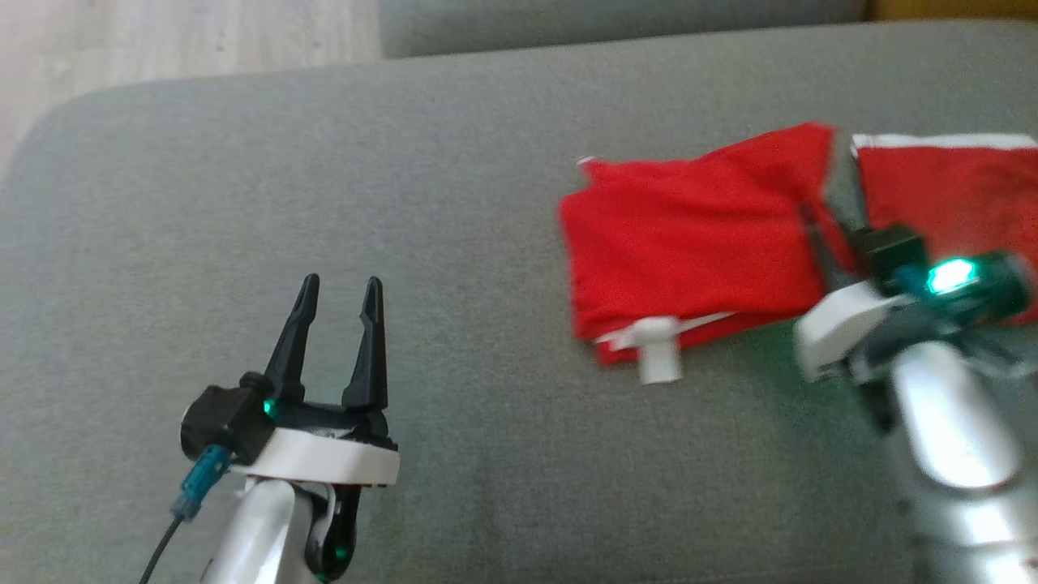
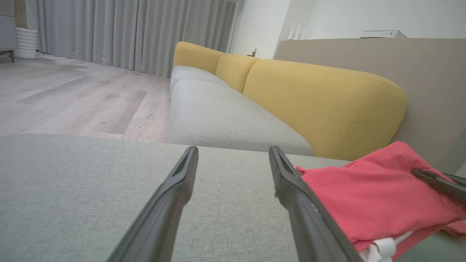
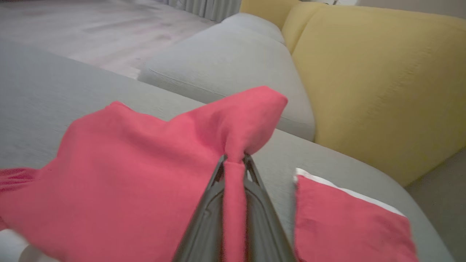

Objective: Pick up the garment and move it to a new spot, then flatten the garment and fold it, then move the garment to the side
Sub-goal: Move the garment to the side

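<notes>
With right claw [image 3: 235, 160] pinched on a fold of red garment [image 3: 127, 174], left claw [image 1: 341, 281] wide, empty, above grey cushion [image 1: 446, 203]

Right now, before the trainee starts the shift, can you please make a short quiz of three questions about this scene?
1. True or false: the left gripper is shut on the red garment.
2. Which one pinches a fold of the garment? A) the left gripper B) the right gripper C) both
3. What colour is the sofa backrest behind the grey cushion?

Key: 1. False; its jaws stand open, apart from the garment. 2. B. 3. Yellow.
</notes>
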